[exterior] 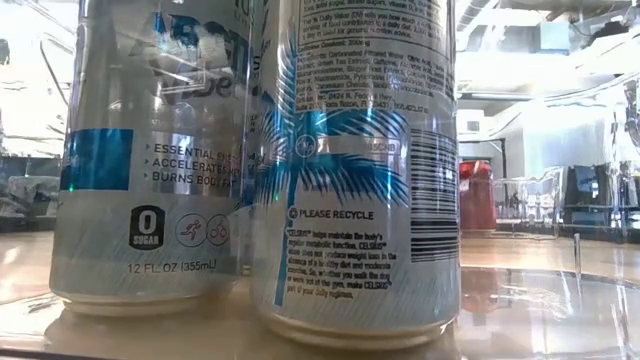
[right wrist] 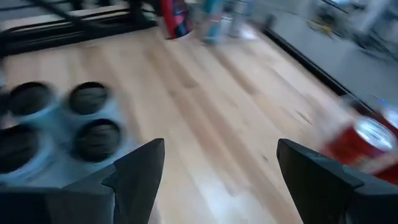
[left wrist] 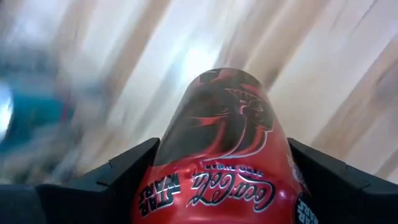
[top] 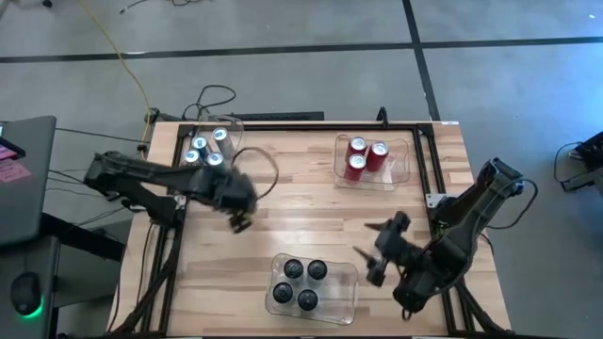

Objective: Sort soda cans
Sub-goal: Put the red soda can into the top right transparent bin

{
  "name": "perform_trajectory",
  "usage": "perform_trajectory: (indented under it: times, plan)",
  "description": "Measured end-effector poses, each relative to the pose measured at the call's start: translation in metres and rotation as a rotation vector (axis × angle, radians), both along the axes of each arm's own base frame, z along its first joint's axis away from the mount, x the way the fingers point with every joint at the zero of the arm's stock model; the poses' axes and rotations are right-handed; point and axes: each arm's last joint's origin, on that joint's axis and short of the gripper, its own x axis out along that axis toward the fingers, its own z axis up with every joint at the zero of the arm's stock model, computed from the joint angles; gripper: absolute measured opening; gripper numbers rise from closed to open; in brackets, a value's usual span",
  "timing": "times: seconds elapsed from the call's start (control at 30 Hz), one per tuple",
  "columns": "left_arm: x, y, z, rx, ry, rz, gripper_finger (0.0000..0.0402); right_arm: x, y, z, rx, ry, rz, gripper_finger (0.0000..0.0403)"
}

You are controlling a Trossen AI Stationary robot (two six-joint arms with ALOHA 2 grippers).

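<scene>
Left of centre in the high view, the left gripper (top: 239, 218) clenches 1 red can (left wrist: 219, 155) above the table (top: 301, 202). Lower right, the right gripper (top: 377, 252) hangs open and empty. Fast carrying could slip the can or knock the 3 red cans (top: 365, 155) at upper right.

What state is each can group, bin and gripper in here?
left gripper: shut on red can, over the table.
right gripper: open, empty.
red cans: three upright in bin.
silver-blue cans: four in bin.
dark cans: four in bin.
</scene>
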Motion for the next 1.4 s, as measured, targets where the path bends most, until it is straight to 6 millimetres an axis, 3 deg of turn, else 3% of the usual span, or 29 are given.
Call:
perform_trajectory:
  times: [0.27,0.5,0.73,1.0,1.2,1.4]
  plan:
    - [0.061,0.068,-0.017,-0.128,-0.243,0.028,0.0306,-0.021,-0.031,-0.009,0.011,0.048,-0.258,0.0329]
    - [0.113,0.099,-0.058,-0.198,-0.164,0.072,0.0306,-0.02,-0.042,-0.03,0.039,0.122,-0.358,0.0329]
    - [0.159,0.099,-0.086,-0.217,0.042,0.017,0.0306,-0.021,-0.042,-0.046,0.041,0.145,-0.358,0.0329]
    - [0.199,0.09,-0.084,-0.197,0.035,-0.056,0.0323,-0.018,-0.039,-0.063,0.029,0.14,-0.306,0.0329]
    - [0.205,0.081,-0.079,-0.177,0.021,-0.125,0.0327,-0.014,-0.036,-0.082,0.009,0.118,-0.253,0.0329]
    - [0.204,0.075,-0.076,-0.151,0.035,-0.23,0.0329,-0.012,-0.035,-0.089,0.011,0.073,-0.25,0.0329]
